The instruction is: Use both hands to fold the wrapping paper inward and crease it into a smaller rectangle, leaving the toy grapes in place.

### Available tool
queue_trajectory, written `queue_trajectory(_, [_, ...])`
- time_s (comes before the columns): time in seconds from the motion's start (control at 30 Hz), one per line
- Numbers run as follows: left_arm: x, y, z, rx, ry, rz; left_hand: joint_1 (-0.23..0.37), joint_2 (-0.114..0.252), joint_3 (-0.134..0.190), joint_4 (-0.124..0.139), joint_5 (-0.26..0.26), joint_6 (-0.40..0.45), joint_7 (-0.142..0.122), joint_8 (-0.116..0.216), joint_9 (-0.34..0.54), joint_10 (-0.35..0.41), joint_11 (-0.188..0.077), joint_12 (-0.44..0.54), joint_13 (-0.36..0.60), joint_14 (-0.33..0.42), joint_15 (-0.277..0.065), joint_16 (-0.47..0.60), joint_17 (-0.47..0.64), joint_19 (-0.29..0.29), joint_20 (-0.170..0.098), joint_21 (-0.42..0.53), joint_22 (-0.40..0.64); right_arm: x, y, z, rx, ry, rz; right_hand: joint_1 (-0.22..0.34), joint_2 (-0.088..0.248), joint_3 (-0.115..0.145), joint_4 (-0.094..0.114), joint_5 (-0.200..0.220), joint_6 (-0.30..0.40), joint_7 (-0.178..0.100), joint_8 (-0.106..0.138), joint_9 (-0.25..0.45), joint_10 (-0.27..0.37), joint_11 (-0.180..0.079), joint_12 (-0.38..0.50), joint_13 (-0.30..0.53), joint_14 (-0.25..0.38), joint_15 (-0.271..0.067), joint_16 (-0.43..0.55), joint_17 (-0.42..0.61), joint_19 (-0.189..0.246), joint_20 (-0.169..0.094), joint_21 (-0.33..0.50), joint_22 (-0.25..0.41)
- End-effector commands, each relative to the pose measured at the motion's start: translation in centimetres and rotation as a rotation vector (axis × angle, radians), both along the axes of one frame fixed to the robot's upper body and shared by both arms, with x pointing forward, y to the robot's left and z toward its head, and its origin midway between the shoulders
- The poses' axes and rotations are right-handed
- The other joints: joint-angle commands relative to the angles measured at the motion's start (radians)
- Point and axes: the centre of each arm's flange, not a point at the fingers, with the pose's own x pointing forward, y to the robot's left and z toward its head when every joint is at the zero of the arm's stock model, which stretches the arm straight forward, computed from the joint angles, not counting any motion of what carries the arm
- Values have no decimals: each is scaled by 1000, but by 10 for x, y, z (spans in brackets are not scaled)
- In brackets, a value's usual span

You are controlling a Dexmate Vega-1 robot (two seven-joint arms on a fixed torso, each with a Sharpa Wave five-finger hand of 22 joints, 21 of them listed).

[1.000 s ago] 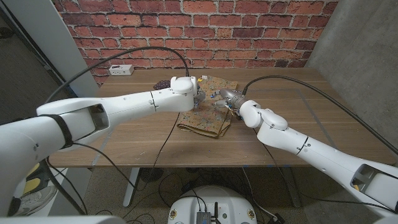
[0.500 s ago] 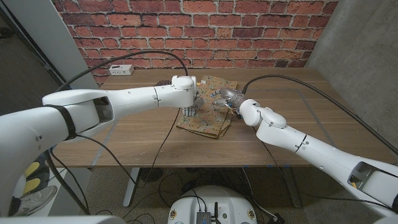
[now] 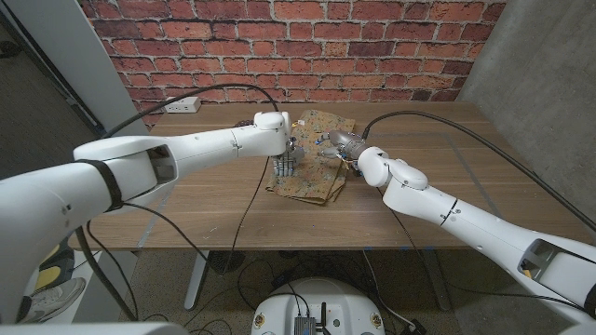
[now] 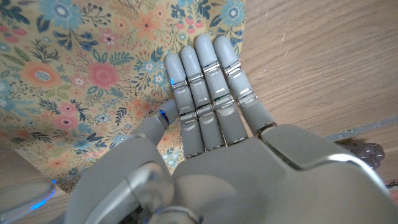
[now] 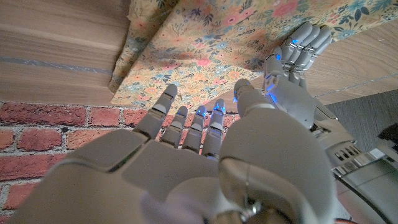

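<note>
Floral wrapping paper (image 3: 312, 160) (one sheet), two hands on it

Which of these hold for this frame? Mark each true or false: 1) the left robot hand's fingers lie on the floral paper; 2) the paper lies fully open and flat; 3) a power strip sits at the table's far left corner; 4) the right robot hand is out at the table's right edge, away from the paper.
1) True: the left robot hand has its fingers laid together on the wrapping paper.
2) False: the paper is folded over, with a doubled edge showing.
3) True: the power strip lies there.
4) False: the right robot hand is over the paper, close to the left one.
</note>
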Motion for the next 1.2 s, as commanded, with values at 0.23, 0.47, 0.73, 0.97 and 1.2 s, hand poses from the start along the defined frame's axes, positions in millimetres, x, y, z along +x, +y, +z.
queue_trajectory(0.23, [-23,6,20,-155,-121,-113,6,10,-19,-4,-13,-3,-9,-3,-11,0,-3,-2,6,4,-8,11,6,-28,9,-19,5,-2,-1,1,0,-4,-11,8,-6,-4,1,3,-8,1,0,4,3,9,-3,2,9,-68,-2,3,3,-4,0,2])
queue_trajectory(0.47, [-47,11,34,-300,-270,-211,5,12,-47,5,-41,-4,-4,12,22,-4,9,15,36,-11,9,33,55,-84,30,-38,12,-4,-3,-1,6,-7,-13,10,-6,-6,1,3,-8,2,0,4,1,8,-3,2,9,-65,-2,3,3,-4,-1,2])
queue_trajectory(0.73, [-72,16,41,-478,-381,-285,10,14,-53,5,-53,-8,4,17,36,-10,15,24,51,-22,17,38,73,-94,36,-39,14,-10,-8,-2,28,-20,-18,10,-5,-8,2,3,-6,3,1,4,1,11,-3,2,10,-56,-2,3,3,-3,-1,2])
queue_trajectory(0.97, [-83,29,40,-628,-544,-318,8,10,-59,8,-61,-9,12,13,37,-17,20,31,63,-27,24,35,75,-103,41,-41,15,-17,-20,-3,166,-61,29,-4,13,-11,18,2,-8,2,0,4,0,18,-3,2,10,-51,1,9,4,-7,0,3])
queue_trajectory(1.2, [-81,42,33,-754,-660,-486,15,12,-67,2,-79,-38,24,-19,20,-66,41,18,68,-83,47,10,73,-179,72,-65,16,-22,-35,-3,297,-116,59,-25,43,-11,42,-1,-11,10,0,5,-6,26,-5,3,7,-48,5,16,2,-13,-1,3])
